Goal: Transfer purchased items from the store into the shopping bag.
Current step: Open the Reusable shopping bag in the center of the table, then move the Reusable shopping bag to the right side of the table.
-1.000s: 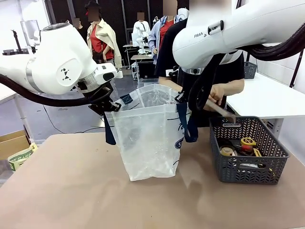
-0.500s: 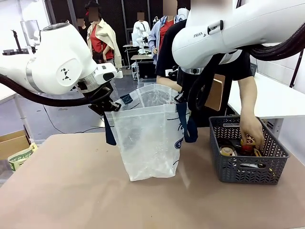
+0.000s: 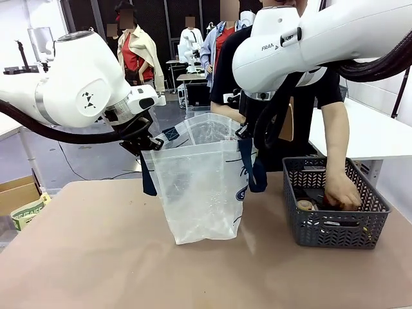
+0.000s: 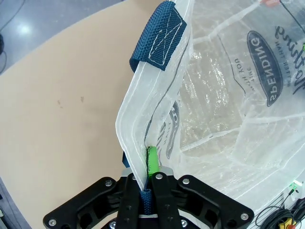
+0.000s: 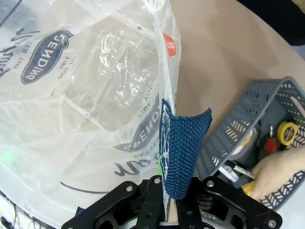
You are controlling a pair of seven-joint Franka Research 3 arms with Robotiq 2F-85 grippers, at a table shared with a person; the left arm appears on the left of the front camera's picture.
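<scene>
While the bag [image 3: 199,187] is standing open at the centre of the front frame, on the tan table [image 3: 96,257], both arms are holding its rim apart.

At the bag's upper-left corner, the left gripper [image 3: 149,143] is pressing its jaws together on the rim and a navy strap [image 4: 159,36]. In the left wrist view, low in the frame, a green pad [image 4: 151,160] is showing against the translucent film.

At the upper-right corner, the right gripper [image 3: 244,132] is clamping its jaws together on the rim and the other strap, whose end is curling over them at lower centre of the right wrist view.

At lower right of the front frame, a grey lattice basket [image 3: 335,228] is sitting near the bag, not touching it. A person's hand [image 3: 341,192] is reaching down inside it among the items [image 3: 304,205].

At the right edge of the right wrist view, a yellow tape measure [image 5: 287,131] is lying in the basket just beside that hand.
</scene>
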